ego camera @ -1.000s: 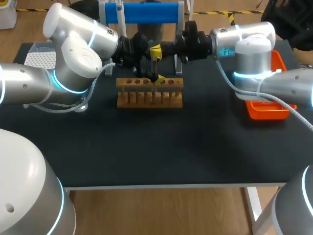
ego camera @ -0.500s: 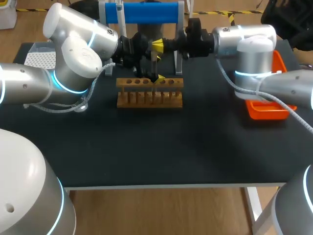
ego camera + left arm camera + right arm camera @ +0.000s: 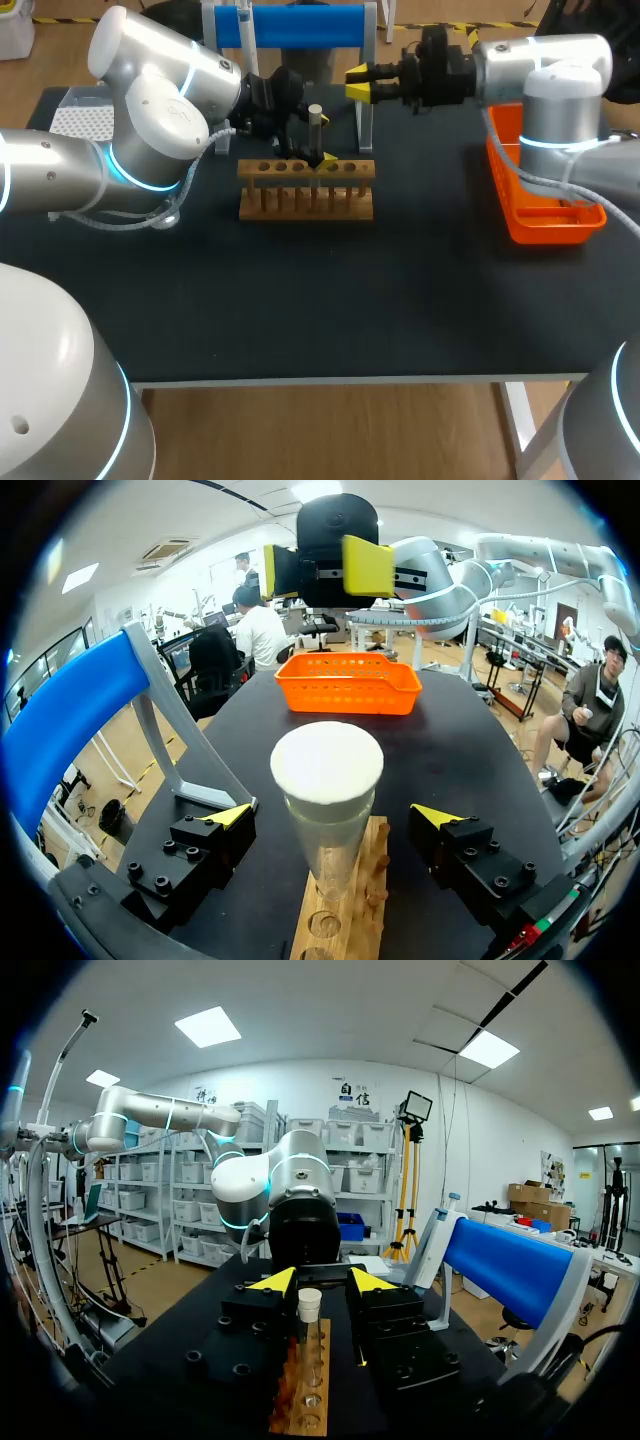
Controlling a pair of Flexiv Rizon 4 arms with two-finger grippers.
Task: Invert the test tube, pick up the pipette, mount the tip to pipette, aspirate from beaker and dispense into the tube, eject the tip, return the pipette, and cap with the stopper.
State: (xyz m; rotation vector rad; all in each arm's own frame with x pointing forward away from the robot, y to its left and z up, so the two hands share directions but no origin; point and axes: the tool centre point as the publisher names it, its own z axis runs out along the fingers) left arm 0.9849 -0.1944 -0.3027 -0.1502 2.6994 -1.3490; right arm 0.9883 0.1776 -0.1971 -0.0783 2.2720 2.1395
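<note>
Glass test tube (image 3: 315,132) vertical, stoppered end up; left gripper (image 3: 332,818), right gripper (image 3: 360,83) released.

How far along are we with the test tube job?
Nearly finished. Done: the tube stands in the rack with the stopper on top. In hand: the left gripper is open around the tube, and the right gripper is open, off to the side. Remaining: probably just clearing the left arm away.

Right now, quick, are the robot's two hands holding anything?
Left gripper: jaws open, either side of the tube, not touching it.
Right gripper: jaws open, holding nothing.
</note>
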